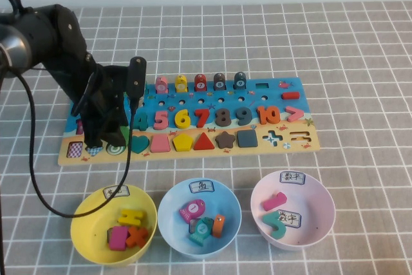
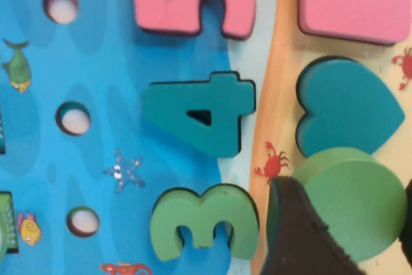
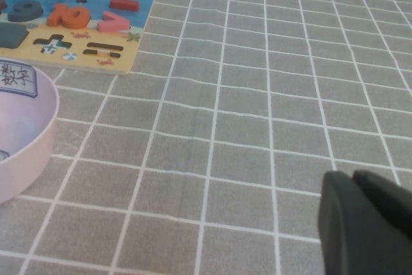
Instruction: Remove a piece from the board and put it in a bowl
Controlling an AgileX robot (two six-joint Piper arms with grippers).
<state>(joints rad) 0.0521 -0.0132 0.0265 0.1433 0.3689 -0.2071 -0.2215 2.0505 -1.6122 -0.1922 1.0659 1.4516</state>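
In the left wrist view my left gripper is shut on the piece, a flat green disc, with one dark finger against its side and the other at the frame edge. The disc overlaps the edge of the teal heart on the board. In the high view the left gripper is low over the left end of the board, with a bit of the green disc showing beside it. The yellow bowl stands in front, holding several pieces. My right gripper is shut with nothing in it, above the checked cloth.
A light-blue bowl and a pink bowl stand to the right of the yellow one, each holding pieces. A green 3 and a teal 4 lie next to the disc. The left arm's black cable loops down to the yellow bowl.
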